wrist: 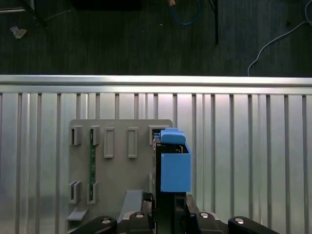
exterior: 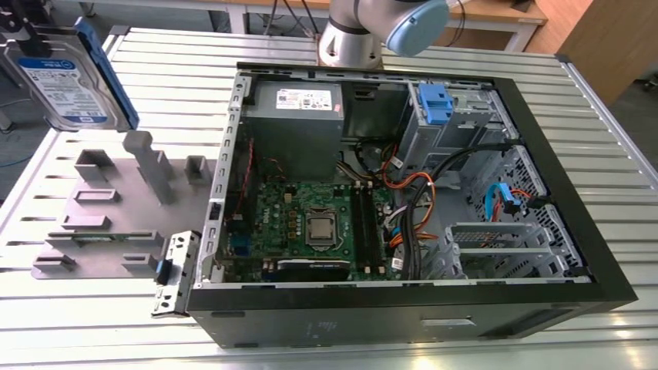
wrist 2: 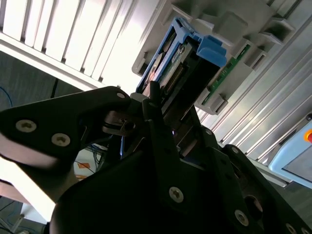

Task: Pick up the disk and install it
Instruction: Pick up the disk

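The pincer (wrist: 170,204) is clamped on the disk (exterior: 68,79): in both wrist views its black fingers (wrist 2: 157,114) press the drive's two flat faces. In the exterior view the disk hangs upright at the far left corner of the bench (exterior: 606,116). Its white-and-blue label is turned to the camera and a blue rail (exterior: 106,71) runs down one long edge. In the first wrist view the disk is seen edge-on, with its blue end tab (wrist: 170,135) at the end farthest from the pincer.

Straight below the pincer lies a grey fixture plate (exterior: 108,212) with several upright holders. The disk is held above it, over the plate's far edge. A green memory stick (wrist: 91,161) stands in one slot of the plate, to one side of the disk.

Farther toward the exterior view's right of the pincer and lower, a small metal bracket (exterior: 175,271) with a blue clip lies on the bench, just beside the open computer case (exterior: 411,297).

Inside the case, well apart from the pincer, sit:
- a grey power supply (exterior: 298,104)
- a green motherboard (exterior: 308,223)
- a bundle of orange and black cables (exterior: 417,189)
- a metal drive cage (exterior: 437,108) with a blue tab

The arm's column (exterior: 353,42) rises behind the case.
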Controlling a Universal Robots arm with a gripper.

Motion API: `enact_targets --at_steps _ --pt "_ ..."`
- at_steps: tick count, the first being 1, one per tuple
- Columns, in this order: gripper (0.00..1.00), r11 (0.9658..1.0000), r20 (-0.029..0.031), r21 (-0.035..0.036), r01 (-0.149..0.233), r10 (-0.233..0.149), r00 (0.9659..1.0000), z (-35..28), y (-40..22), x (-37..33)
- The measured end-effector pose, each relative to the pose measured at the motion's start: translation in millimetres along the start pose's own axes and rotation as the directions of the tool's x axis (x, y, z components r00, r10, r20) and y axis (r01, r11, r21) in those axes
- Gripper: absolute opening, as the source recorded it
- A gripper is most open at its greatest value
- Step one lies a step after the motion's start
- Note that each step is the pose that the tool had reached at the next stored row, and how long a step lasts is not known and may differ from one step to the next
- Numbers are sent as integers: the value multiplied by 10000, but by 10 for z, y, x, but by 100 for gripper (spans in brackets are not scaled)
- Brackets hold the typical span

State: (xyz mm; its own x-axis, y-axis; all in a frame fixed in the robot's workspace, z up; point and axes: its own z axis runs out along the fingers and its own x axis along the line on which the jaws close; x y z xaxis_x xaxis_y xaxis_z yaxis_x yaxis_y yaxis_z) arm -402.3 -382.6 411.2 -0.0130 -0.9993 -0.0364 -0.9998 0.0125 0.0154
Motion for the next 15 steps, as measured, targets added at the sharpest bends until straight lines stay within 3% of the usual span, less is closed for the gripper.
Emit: enact_targets --at_steps 15 --pt "35 10000 0 0 0 0 10000 -105 2 -7"
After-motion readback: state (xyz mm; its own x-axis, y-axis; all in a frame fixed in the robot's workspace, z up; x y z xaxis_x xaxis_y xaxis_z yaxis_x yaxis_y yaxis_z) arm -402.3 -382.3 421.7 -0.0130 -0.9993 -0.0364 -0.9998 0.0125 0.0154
